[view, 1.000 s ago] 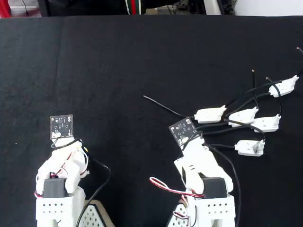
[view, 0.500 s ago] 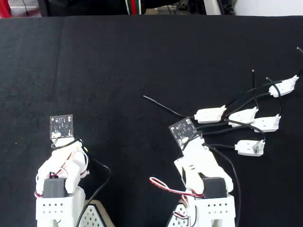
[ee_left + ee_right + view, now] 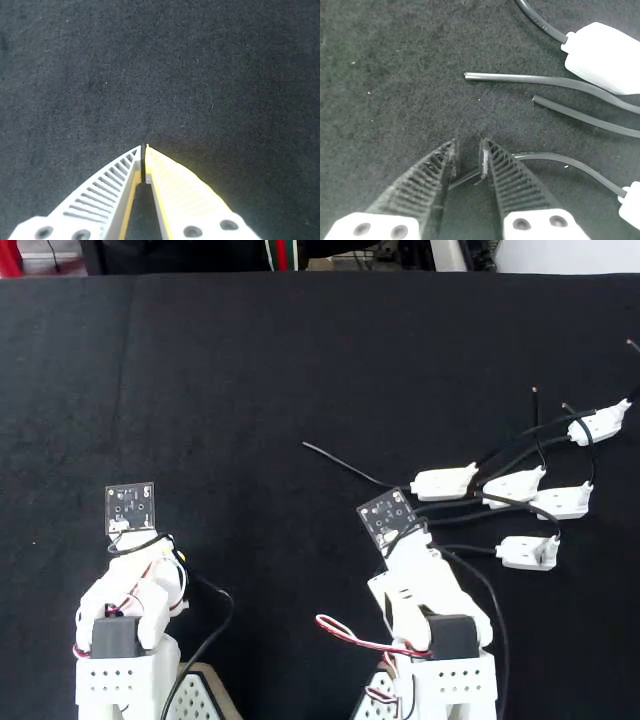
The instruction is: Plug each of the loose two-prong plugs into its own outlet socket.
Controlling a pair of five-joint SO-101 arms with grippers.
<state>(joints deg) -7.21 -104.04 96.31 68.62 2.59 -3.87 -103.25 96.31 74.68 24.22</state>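
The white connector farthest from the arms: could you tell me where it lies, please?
In the high view, that white connector lies by the black table's right edge, just beyond the four other white connectors clustered near the right arm.

No text, number or sign is readable on the white plugs (image 3: pixel 445 481) or surface (image 3: pixel 300 360); possibly too small.

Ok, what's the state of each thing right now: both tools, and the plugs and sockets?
left tool: shut, holding nothing.
right tool: open a crack, with a black cord passing through the gap.
near connector: a plug and socket, joined together.
three middle connectors: lying side by side, each a plug and socket plugged together.
far connector: a plug and socket, joined together.
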